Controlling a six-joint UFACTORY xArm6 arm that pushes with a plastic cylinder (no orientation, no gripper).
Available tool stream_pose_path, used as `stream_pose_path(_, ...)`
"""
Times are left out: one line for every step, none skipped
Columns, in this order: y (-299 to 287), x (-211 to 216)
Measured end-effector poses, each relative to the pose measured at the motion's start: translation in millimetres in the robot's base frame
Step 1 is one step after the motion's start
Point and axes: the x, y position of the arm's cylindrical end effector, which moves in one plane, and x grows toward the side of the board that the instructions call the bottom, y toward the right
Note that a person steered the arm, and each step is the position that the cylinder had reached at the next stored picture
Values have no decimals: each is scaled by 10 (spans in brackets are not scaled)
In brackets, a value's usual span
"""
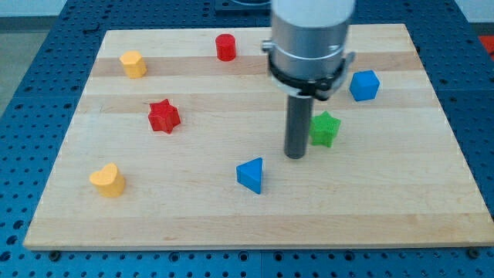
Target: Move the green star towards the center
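**A:** Camera view first, since it is the only one: where is the green star (326, 128) sitting?

**B:** It is lying on the wooden board (231, 224), right of the board's middle, with the blue cube (364, 85) up and to the view's right of it. My tip (296, 157) is resting just beside the star, on its left in the view, so close that I cannot tell whether they are touching.

**A:** And the claw, is it gripping anything?

**B:** No claw is showing; the arm is ending in a plain dark rod, so nothing is opening, closing or holding. It is only pushing.

**A:** How are you expecting the star to handle?

**B:** I am judging it to be small, light and rigid, sliding easily on smooth wood. The points are the trouble: a push landing on one arm is likely to spin it instead of shifting it.

**A:** So where are you making contact?

**B:** I am thinking of its far side, the view's right, pressing into a notch between two points, low and centred. My tip is standing on the wrong side for that now. The blue triangle (251, 174) is lying below, towards the view's left, and the red star (164, 116) is well apart.
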Motion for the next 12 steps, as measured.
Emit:
stream_pose_path(356,0)
stream_pose_path(693,-28)
stream_pose_path(798,-35)
stream_pose_path(801,-35)
stream_pose_path(928,-35)
stream_pose_path(1204,-35)
stream_pose_path(1321,-107)
stream_pose_path(1321,-285)
stream_pose_path(1282,-447)
stream_pose_path(1065,-466)
stream_pose_path(865,-442)
stream_pose_path(629,-432)
